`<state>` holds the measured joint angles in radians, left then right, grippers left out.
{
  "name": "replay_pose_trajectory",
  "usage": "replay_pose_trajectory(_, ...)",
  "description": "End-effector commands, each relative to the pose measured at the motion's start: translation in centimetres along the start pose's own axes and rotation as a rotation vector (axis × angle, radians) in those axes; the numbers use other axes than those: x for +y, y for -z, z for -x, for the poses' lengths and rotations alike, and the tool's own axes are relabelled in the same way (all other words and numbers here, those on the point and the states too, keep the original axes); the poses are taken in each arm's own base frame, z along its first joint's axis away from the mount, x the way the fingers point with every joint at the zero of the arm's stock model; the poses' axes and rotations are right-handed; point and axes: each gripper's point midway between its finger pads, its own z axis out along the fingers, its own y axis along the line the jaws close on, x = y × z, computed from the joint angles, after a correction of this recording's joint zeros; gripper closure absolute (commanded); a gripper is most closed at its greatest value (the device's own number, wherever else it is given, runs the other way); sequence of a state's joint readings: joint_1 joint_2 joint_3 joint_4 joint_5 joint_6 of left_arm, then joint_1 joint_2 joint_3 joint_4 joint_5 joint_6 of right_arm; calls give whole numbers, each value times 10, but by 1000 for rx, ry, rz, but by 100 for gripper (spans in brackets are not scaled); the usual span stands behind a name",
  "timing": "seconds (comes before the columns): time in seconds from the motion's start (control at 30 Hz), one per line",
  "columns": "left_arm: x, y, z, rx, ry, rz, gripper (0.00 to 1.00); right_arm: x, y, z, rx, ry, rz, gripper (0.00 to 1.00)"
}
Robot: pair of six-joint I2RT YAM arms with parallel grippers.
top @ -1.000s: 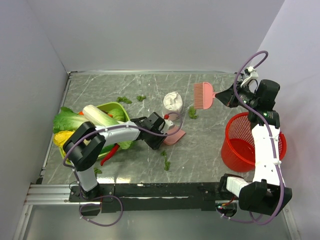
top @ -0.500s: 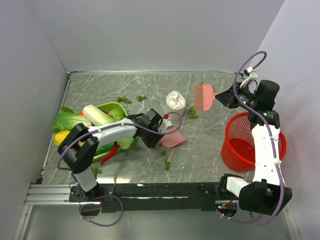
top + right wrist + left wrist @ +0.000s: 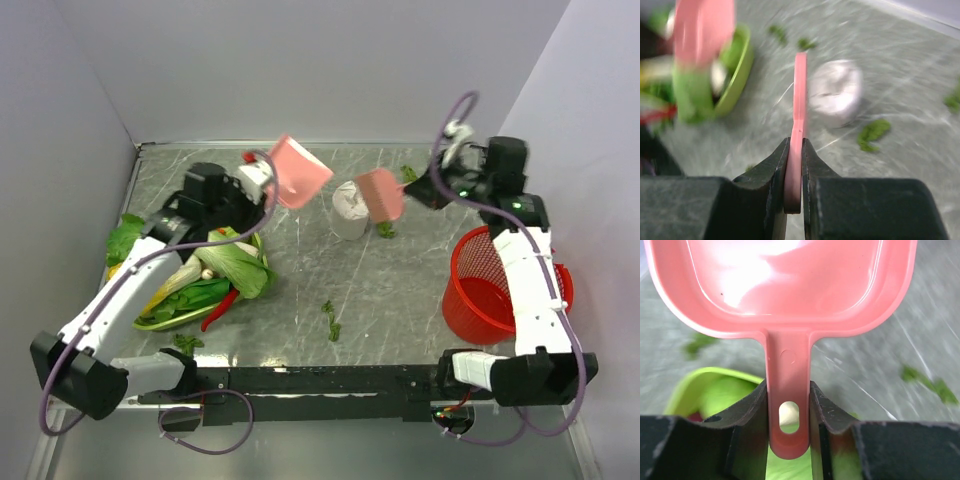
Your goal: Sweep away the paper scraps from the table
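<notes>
Left gripper (image 3: pixel 258 178): we found it clamped on the handle of the pink dustpan (image 3: pixel 298 170), which was raised and tilted over the far-left part of the table (image 3: pixel 420 290).
Right gripper (image 3: pixel 425 188): we found it closed on the pink brush (image 3: pixel 380 192), near the white crumpled lump (image 3: pixel 350 212).
Paper scraps (image 3: pixel 331 320): we saw them scattered on the table, some centre-front and one just beside the lump.

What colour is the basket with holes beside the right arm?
The basket is red, clearest in the top external view.
</notes>
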<state>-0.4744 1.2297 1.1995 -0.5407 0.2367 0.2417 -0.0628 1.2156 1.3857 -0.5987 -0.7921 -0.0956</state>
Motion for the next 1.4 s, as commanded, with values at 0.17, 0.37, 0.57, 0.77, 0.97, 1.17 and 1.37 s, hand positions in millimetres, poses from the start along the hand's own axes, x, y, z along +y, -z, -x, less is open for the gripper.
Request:
replay_pose_trajectory(0.17, 62, 74, 54, -226, 95, 245, 99, 124, -14, -79, 215, 328, 425, 100)
replay_pose_trajectory(0.37, 122, 145, 53, -137, -11, 533, 99, 226, -7, -113, 217, 480, 741, 100)
replay_pose_trajectory(0.57, 118, 202, 72, -267, 150, 631, 99, 281, -21, -114, 200, 578, 836, 100)
replay_pose_trajectory(0.77, 127, 248, 73, -356, 203, 770, 99, 345, -30, -133, 251, 615, 940, 100)
replay_pose_trajectory(0.97, 128, 285, 75, -413, 244, 863, 99, 391, -62, -161, 316, 676, 1012, 100)
replay_pose_trajectory(1.17, 122, 296, 63, -385, 219, 904, 99, 418, -107, -169, 260, 765, 873, 100)
replay_pose_trajectory(1.37, 121, 292, 60, -378, 238, 886, 99, 425, -129, -179, 232, 811, 812, 100)
